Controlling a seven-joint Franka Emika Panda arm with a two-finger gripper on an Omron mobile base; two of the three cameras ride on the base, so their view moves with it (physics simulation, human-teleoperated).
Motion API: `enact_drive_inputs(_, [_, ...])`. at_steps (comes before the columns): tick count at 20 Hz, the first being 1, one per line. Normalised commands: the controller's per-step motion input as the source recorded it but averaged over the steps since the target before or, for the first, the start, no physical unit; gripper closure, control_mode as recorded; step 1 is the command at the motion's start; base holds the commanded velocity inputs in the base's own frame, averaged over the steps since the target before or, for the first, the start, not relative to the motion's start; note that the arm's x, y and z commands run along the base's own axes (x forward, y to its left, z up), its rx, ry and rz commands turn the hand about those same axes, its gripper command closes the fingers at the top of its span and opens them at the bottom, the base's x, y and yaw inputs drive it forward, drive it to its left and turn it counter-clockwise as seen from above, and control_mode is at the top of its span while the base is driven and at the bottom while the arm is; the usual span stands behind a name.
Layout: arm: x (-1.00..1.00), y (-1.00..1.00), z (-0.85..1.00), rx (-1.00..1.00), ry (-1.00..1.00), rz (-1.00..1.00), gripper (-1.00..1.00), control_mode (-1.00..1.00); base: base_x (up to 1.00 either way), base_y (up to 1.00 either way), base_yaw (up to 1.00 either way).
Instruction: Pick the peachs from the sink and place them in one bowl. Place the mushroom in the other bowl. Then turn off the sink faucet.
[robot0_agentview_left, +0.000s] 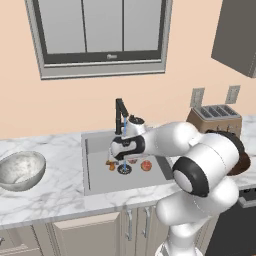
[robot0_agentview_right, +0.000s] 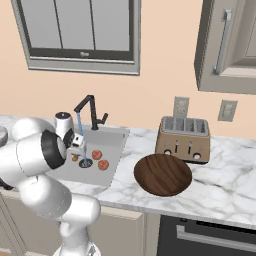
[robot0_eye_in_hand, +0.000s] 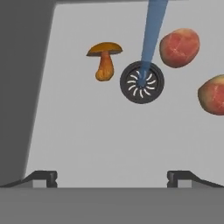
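Left base view: arm reaches over the sink (robot0_agentview_left: 95, 177), tool (robot0_agentview_left: 120, 156) hanging above the drain (robot0_agentview_left: 124, 169); one peach (robot0_agentview_left: 146, 165) right of the drain, mushroom (robot0_agentview_left: 111, 165) left of it, black faucet (robot0_agentview_left: 120, 114) running a blue stream; grey-white speckled bowl (robot0_agentview_left: 21, 170) on the marble tabletop (robot0_agentview_left: 55, 197) far left. Right base view: second peach (robot0_agentview_right: 97, 154) just behind the first, both right of the drain; dark wooden bowl (robot0_agentview_right: 163, 174) on the tabletop in front of the toaster (robot0_agentview_right: 183, 138). Hand view: tool fingertips (robot0_eye_in_hand: 46, 177) spread wide, nothing between them; basin floor below, water hitting the drain, mushroom lying just left of it, both peaches to its right, apart from each other.
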Motion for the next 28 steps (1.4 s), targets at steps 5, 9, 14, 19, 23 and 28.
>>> enact_drive_inputs(5, [0.28, 0.29, -0.2, 0.0, 0.0, -0.02, -1.0, -1.0, 0.0, 0.0, 0.0])
enact_drive_inputs(9, [0.33, 0.15, -0.29, 0.0, 0.0, -0.02, -1.0, -1.0, 0.0, 0.0, 0.0])
enact_drive_inputs(14, [0.33, 0.03, -0.31, 0.0, 0.0, 0.0, -1.0, -1.0, 0.0, 0.0, 0.0])
enact_drive_inputs(19, [0.25, 0.01, -0.24, 0.0, 0.0, -0.01, -1.0, -1.0, 0.0, 0.0, 0.0])
enact_drive_inputs(23, [0.24, 0.04, -0.24, 0.0, 0.0, -0.01, -1.0, -1.0, 0.0, 0.0, 0.0])
enact_drive_inputs(28, [0.32, 0.07, -0.23, -0.01, 0.0, -0.01, -1.0, -1.0, 0.0, 0.0, 0.0])
